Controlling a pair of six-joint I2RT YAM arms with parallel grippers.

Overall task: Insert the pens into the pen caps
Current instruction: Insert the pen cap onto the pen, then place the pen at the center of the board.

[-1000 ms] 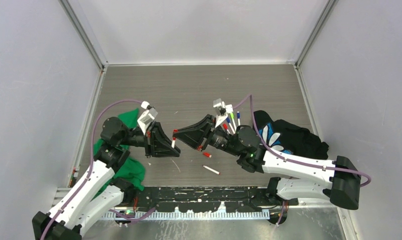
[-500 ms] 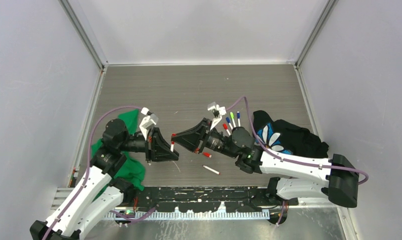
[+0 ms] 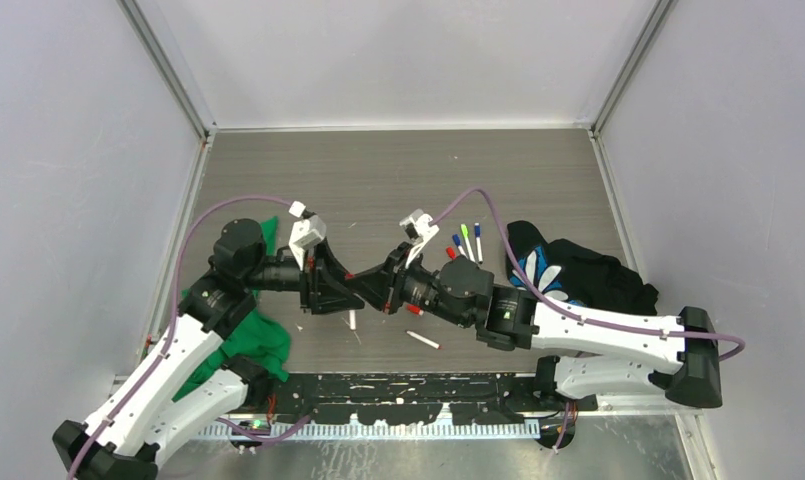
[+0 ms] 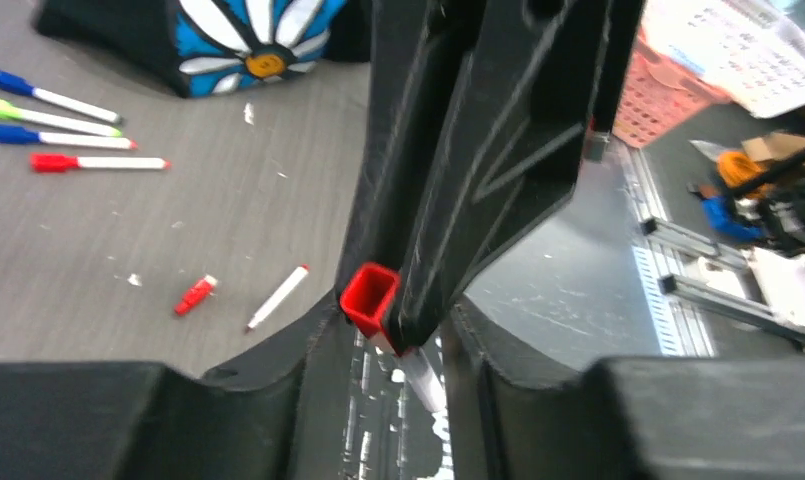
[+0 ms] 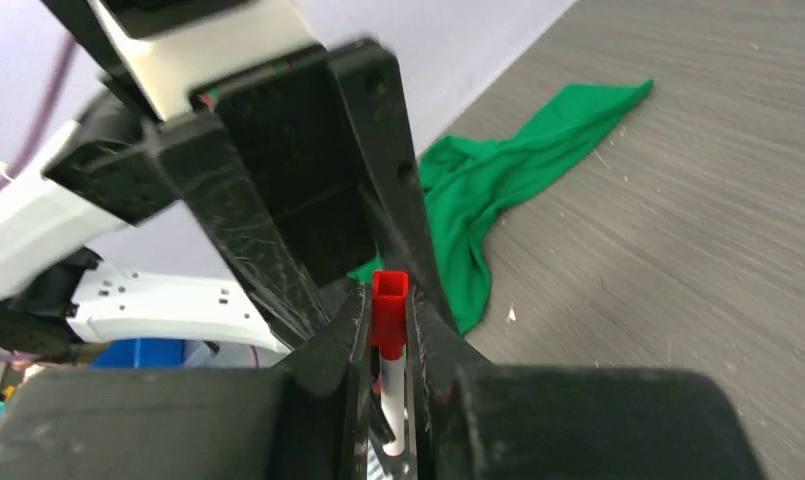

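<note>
Change: left pincer point(image 3: 343, 297) and right pincer point(image 3: 364, 283), already close together a second ago, now overlap at their tips in the centre of the top view. The pen point(image 3: 352, 320) shows lower than before, just below where they meet.
Right pincer: pressed together on the red cap point(image 5: 389, 298), one finger on each side. The pen's white shaft runs down from the cap through the slit between the fingers.
Left pincer: its fingers point(image 4: 278, 400) stand either side of the white shaft, with a gap showing on each side. They do not grip it.
Held pen: its top end sits inside the red cap.
Lower centre of the top view: a loose red cap point(image 3: 415, 310) and a loose pen point(image 3: 424, 340) lie apart on the counter point(image 3: 378, 180).
Right of centre: four capped pens point(image 3: 465, 240) lie side by side.
Left edge: a green cloth point(image 3: 263, 340) lies under the left arm.
</note>
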